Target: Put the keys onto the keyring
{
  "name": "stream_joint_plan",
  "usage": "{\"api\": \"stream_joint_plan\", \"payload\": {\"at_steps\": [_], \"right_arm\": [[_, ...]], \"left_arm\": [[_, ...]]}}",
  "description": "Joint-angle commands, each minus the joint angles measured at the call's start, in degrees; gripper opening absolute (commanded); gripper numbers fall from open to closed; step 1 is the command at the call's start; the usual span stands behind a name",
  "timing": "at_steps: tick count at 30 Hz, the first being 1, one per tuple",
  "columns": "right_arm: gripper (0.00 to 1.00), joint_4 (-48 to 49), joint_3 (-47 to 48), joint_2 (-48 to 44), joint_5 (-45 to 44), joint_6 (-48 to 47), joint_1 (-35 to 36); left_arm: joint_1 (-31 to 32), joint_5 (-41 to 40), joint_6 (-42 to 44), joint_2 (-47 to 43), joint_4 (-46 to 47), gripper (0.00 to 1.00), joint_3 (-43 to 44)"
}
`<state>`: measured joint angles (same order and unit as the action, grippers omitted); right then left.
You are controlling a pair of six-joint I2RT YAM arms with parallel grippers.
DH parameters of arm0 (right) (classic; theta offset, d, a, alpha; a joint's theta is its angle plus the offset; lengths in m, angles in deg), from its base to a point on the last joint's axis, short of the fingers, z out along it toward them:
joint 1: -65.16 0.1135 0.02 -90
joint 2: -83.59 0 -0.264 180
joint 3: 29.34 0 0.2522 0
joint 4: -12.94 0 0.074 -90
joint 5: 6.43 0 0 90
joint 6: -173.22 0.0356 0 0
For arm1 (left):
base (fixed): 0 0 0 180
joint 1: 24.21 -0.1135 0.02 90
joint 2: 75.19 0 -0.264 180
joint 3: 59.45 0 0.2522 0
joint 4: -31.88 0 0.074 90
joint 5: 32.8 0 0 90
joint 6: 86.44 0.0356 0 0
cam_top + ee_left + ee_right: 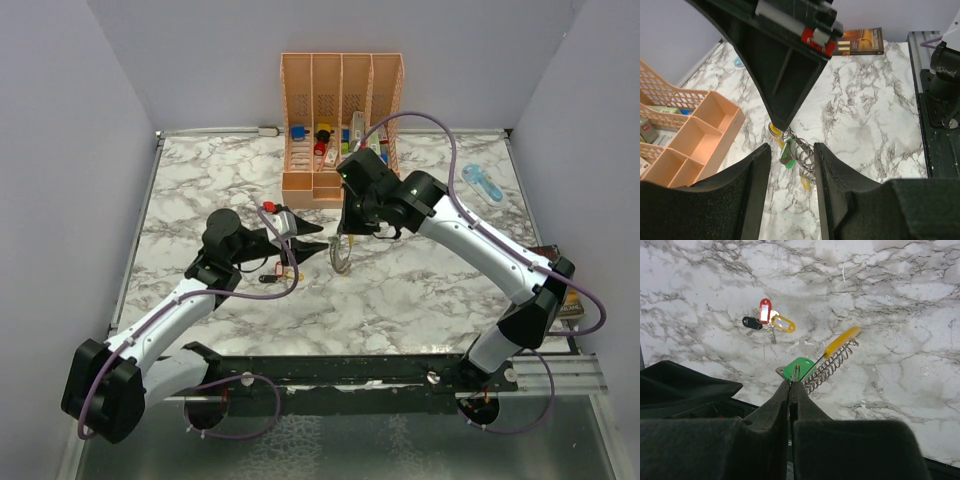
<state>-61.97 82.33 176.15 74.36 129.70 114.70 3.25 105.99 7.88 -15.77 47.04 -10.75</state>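
1. Top external view, edges. The marble table is closed in by grey walls at left, back and right. A peach organizer stands at the middle of the back edge. A light-blue gadget lies near the right edge, well apart from both arms. Bare marble lies open at front centre and at back left.
2. Top external view, centre. The right gripper points down at mid-table, jaws together, and the keyring hangs from its tips. Whether the loop's low end touches the marble cannot be told. The left gripper sits just beside it on the left, jaws apart. The keys lie on the marble close under the left gripper.
3. Left wrist view. The left fingers stand apart and touch nothing. The keyring shows through the gap, with a green-tagged key against it. The right gripper's black finger comes down onto it from above. The organizer's low trays sit at left, a book lies at the far edge, and bare marble lies between them.
4. Right wrist view. The right jaws are pressed together on the keyring beside the green tag. The silvery chain and yellow band run up and to the right. The bunch with red, black and yellow tags lies beyond, apart from the loop, with bare marble around it.
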Motion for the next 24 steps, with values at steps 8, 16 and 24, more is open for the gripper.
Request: {"api": "stream_joint_plan", "payload": {"at_steps": [8, 16, 24], "right_arm": [[0.01, -5.38, 6.1, 1.89, -4.19, 7.73, -0.06], [0.01, -7.28, 6.57, 2.01, -5.7, 12.66, -0.06], [0.01, -8.97, 8.18, 3.4, -7.03, 17.23, -0.06]], "left_arm": [[3.41, -8.66, 4.5, 2.72, -9.59, 0.43, 6.34], [5.4, -12.83, 3.88, 4.77, -8.32, 0.43, 7.69], [7.52, -14.07, 1.67, 5.91, -7.57, 0.43, 7.74]]}}
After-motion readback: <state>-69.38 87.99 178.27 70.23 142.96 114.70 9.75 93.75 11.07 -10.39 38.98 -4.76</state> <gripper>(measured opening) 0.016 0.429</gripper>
